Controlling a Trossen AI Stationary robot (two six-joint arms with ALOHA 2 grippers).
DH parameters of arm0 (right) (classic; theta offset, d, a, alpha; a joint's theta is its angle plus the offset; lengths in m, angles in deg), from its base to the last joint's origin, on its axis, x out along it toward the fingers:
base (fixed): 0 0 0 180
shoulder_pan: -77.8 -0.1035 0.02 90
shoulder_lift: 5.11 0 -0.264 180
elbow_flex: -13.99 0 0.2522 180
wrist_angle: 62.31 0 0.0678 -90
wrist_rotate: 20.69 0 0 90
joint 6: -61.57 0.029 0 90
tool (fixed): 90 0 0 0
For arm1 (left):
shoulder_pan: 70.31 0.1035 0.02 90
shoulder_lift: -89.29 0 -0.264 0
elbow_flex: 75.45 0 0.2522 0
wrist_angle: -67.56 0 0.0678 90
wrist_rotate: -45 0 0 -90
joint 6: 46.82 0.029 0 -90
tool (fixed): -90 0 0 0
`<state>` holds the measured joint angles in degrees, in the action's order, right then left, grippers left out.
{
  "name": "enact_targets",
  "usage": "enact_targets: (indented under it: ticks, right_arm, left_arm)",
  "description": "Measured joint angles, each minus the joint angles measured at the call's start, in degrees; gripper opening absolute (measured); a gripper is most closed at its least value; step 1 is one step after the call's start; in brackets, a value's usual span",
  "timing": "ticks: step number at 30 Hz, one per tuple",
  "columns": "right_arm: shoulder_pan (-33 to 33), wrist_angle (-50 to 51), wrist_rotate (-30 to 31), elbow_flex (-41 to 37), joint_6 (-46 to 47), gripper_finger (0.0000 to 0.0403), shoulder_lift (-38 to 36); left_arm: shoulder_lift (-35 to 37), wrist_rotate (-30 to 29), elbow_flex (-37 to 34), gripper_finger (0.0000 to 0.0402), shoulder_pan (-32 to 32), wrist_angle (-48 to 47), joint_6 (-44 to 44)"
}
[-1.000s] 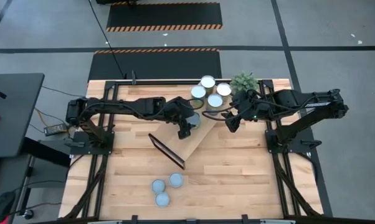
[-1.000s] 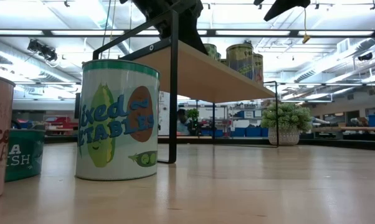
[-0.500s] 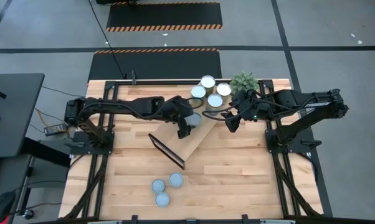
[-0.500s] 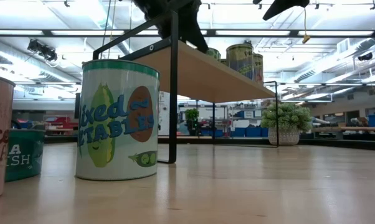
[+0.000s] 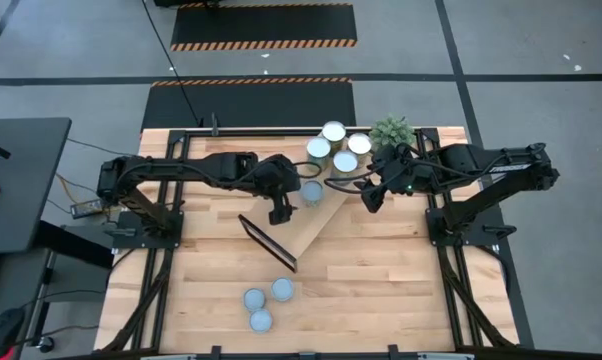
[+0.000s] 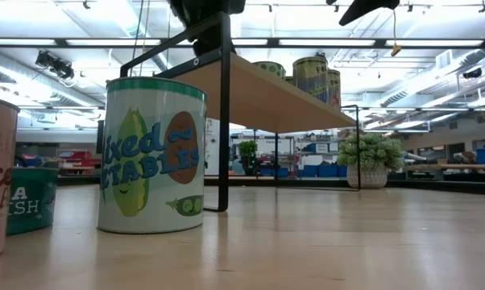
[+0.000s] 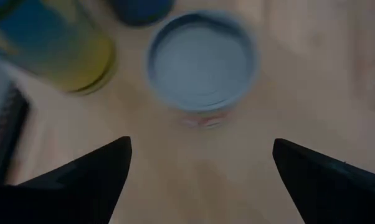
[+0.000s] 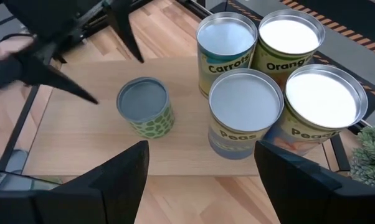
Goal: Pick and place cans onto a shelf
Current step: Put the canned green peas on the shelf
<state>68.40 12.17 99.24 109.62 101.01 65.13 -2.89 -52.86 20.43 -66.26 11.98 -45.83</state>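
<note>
The shelf [image 5: 313, 222] is a light-wood plank on dark end frames, lying slantwise at mid-table. A small can with a blue-grey top [image 5: 311, 192] [image 7: 202, 67] [image 8: 144, 107] stands upright on it. Several taller cans [image 5: 337, 148] [image 8: 271, 81] stand on its far end. Three more cans [image 5: 262, 305] stand on the tabletop near the front edge. My left gripper [image 5: 278, 212] [image 7: 203, 171] is open, just left of the small can, touching nothing. Right of the shelf, my right gripper [image 5: 369, 198] [image 8: 203, 180] hangs open and empty.
A small potted plant [image 5: 391, 132] [image 6: 371, 159] stands at the table's far right beside the tall cans. In the low view a vegetables can [image 6: 152, 157] stands close in front of the shelf's dark leg [image 6: 224, 121]. Bare wood lies at the table's near right [image 5: 401, 290].
My left gripper has drawn back from the small can toward the table's left edge and risen a little. The can stays upright on the shelf, now standing free of the fingers.
</note>
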Motion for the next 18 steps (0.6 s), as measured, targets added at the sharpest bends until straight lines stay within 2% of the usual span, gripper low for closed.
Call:
enact_targets:
  ticks: [6,18]
  right_arm:
    - [0.0,-1.4,0.2,0.0,-0.4,0.0297,0.0]
    - [-0.1,-3.0,0.4,0.0,-0.6,0.0297,0.0]
  left_arm:
    - [-0.3,-8.0,-0.9,0.0396,0.0,1.9,-0.3]
    - [-3.0,-9.7,-1.0,0.0396,-0.2,11.3,-1.6]
